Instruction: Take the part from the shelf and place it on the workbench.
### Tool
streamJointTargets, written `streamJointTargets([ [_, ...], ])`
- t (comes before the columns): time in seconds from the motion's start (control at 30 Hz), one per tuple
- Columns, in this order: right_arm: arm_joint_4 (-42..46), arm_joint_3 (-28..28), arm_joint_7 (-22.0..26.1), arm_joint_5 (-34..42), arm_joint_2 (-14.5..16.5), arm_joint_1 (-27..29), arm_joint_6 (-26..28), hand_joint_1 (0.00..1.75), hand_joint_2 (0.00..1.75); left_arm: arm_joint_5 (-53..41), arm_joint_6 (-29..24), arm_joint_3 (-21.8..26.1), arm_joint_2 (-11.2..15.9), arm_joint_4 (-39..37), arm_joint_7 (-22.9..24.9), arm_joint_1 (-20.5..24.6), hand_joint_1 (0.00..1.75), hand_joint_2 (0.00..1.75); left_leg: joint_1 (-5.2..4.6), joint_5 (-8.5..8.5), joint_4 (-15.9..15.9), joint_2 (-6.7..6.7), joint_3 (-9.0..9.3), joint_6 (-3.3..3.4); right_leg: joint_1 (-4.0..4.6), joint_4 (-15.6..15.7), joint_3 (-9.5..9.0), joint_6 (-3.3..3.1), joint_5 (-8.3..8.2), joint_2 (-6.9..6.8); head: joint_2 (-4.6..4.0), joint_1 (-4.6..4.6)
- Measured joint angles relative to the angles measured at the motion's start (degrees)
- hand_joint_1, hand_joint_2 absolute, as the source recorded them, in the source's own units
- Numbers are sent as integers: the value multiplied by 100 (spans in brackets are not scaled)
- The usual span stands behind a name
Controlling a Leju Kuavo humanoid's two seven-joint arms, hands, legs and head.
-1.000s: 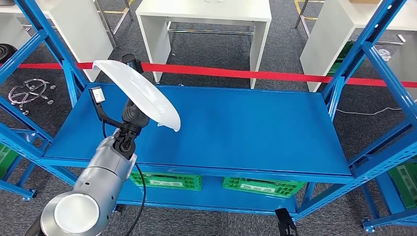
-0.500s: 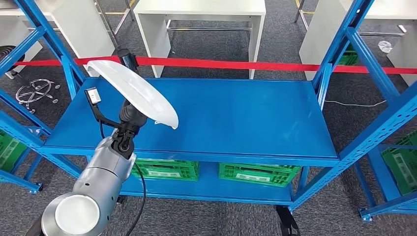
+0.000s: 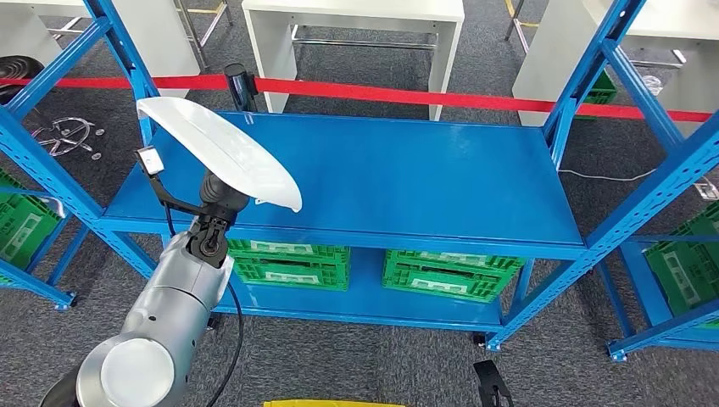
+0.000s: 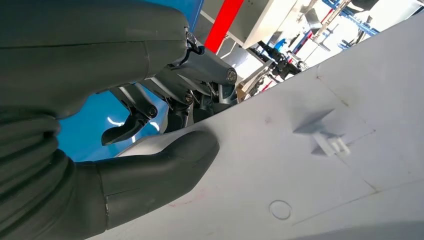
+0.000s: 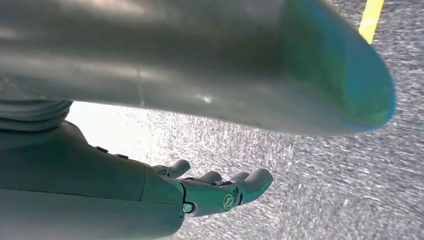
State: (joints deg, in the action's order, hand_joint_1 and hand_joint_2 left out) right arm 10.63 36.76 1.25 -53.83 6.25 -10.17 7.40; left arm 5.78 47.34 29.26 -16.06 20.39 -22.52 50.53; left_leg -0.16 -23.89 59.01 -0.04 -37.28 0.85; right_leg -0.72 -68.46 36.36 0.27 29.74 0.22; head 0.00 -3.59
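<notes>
Head view: the left hand holds the white part tilted above the left end of the blue shelf. Left wrist view: the thumb presses on the part's pale surface, fingers behind it. Right wrist view: the right hand hangs over grey carpet, fingers apart, holding nothing.

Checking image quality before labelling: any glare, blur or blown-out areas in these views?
Head view: sharp and evenly lit, mild sheen on the blue shelf. Left wrist view: background past the white part blown out; left robot hand dark, slightly soft. Right wrist view: blurred thumb close up, overexposed floor patch, rest of right robot hand fairly sharp.
</notes>
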Motion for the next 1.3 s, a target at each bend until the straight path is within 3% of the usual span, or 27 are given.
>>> streamJointTargets([
  [0.07,1,1,-10,0,-5,-21,1,0,0,87,0,-51,4,33,25,-1,175,175,-13,79,32,2,-84,-49,44,680,-456,-79,24,2,0,-2],
  [0.13,2,1,-19,0,-9,-28,2,0,0,154,0,-98,10,55,53,-2,175,175,-15,171,14,6,-106,-118,80,908,-564,-144,53,7,0,0],
  [0.2,1,3,-22,1,-4,-25,4,0,0,232,0,-146,27,67,81,-10,175,175,-11,180,17,-2,-145,-187,53,948,-504,-213,-53,-3,0,4],
  [0.23,0,5,-21,1,-3,-24,4,0,0,270,0,-165,41,74,91,-13,175,175,-8,54,105,-8,-193,-221,35,971,-458,-251,-122,-12,0,3],
  [0.27,-1,8,-21,1,-1,-21,5,0,0,305,0,-182,57,79,97,-15,175,175,-1,-164,299,-13,-263,-253,15,990,-398,-279,-195,-20,0,1],
  [0.33,-1,11,-20,0,-1,-15,4,0,0,362,0,-222,82,82,123,-25,175,175,29,-712,978,-16,-425,-311,13,991,-238,-305,-330,-25,0,-7],
  [0.37,-1,11,-20,-1,-1,-12,4,0,0,398,0,-244,92,82,141,-36,175,175,42,-869,1312,-15,-471,-335,12,985,-148,-301,-396,-25,0,-8],
  [0.4,-1,12,-21,-4,0,-10,4,0,0,452,0,-269,99,81,163,-49,175,175,53,-898,1529,-14,-459,-352,10,977,-54,-293,-464,-27,0,-8],
  [0.43,-1,13,-21,-8,0,-10,4,0,0,527,0,-299,104,81,180,-60,175,175,63,-801,1554,-14,-358,-361,7,965,40,-280,-528,-28,0,-8],
  [0.47,-1,13,-22,-13,0,-11,4,0,0,612,-48,-333,107,84,200,-65,175,175,71,-652,1387,-14,-160,-362,2,948,132,-263,-590,-29,0,-8],
  [0.53,-1,14,-24,-21,0,-13,4,0,0,762,-666,-435,94,111,221,-50,175,175,68,-575,636,-19,429,-341,-4,912,275,-210,-703,-27,0,-10],
  [0.6,-1,14,-25,-24,0,-15,7,0,0,855,-1697,-540,72,145,238,-29,175,175,35,-701,63,-31,799,-264,-6,923,322,-135,-813,-21,0,-10],
  [0.7,-1,15,-28,-26,-1,-5,8,0,0,925,-3081,-650,32,165,263,-21,175,175,11,-605,-82,-13,758,-92,-24,1003,338,-9,-945,-3,0,-24],
  [0.73,-1,15,-35,-25,-1,4,8,0,0,930,-3519,-685,10,173,269,-12,175,175,16,-530,-99,2,716,-31,-32,946,377,22,-838,0,0,-23],
  [0.77,-1,16,-41,-24,0,8,8,0,0,932,-3936,-719,-17,180,273,-2,175,175,26,-448,-117,16,659,17,-38,778,442,45,-619,0,0,-23],
  [0.83,-1,16,-52,-23,2,4,8,0,0,933,-4780,-778,-56,191,278,11,175,175,21,-297,-119,38,504,69,-41,106,615,71,0,-4,0,-15],
  [0.87,-1,16,-54,-24,2,1,8,0,0,936,-5200,-805,-70,193,281,13,175,175,13,-225,-111,51,411,75,-37,-274,677,79,203,-4,0,-14],
  [0.9,-1,16,-56,-24,2,-1,8,0,0,951,-5607,-831,-80,193,286,13,175,175,4,-158,-98,65,316,76,-32,-557,680,80,266,-4,0,-14],
  [0.93,-1,16,-59,-24,2,-1,7,0,0,974,-6003,-856,-87,195,294,13,175,175,-2,-96,-81,80,222,72,-26,-670,601,74,199,-4,0,-14],
  [0.97,-1,16,-61,-25,2,-2,5,0,0,1003,-6374,-877,-93,201,302,15,175,175,-7,-39,-57,93,131,63,-18,-578,422,57,56,-4,0,-14],
  [1.0,0,16,-63,-25,2,-5,4,0,0,1029,-6735,-898,-102,213,308,21,175,175,-9,12,-31,108,49,51,-8,-303,150,32,-70,-1,0,-14],
  [1.03,1,17,-65,-26,-1,-11,2,0,0,1046,-7103,-921,-114,231,312,32,175,175,-16,59,0,123,-23,31,10,114,-178,-6,-74,6,0,-14],
  [1.1,3,16,-65,-29,-6,-20,2,0,0,1055,-7809,-977,-136,271,318,64,175,175,-16,147,33,158,-100,-25,53,791,-630,-72,55,31,0,-16],
  [1.13,4,16,-66,-30,-9,-20,2,0,0,1056,-8102,-1003,-144,284,322,78,175,175,-10,196,26,175,-113,-62,76,958,-702,-101,116,46,0,-14],
  [1.2,3,17,-67,-31,-6,-11,2,0,0,1061,-8489,-1039,-146,292,329,93,175,175,3,277,-10,189,-131,-135,74,1020,-632,-155,15,65,0,-5],
  [1.23,3,17,-72,-31,-4,-12,1,0,0,1065,-8593,-1051,-140,294,331,96,175,175,8,205,24,162,-178,-174,57,1038,-583,-191,-66,70,0,-7],
  [1.3,2,18,-79,-31,2,-16,-1,0,0,1087,-8683,-1068,-114,296,337,103,175,175,27,-248,394,81,-324,-245,21,1074,-439,-245,-247,77,0,-11],
])
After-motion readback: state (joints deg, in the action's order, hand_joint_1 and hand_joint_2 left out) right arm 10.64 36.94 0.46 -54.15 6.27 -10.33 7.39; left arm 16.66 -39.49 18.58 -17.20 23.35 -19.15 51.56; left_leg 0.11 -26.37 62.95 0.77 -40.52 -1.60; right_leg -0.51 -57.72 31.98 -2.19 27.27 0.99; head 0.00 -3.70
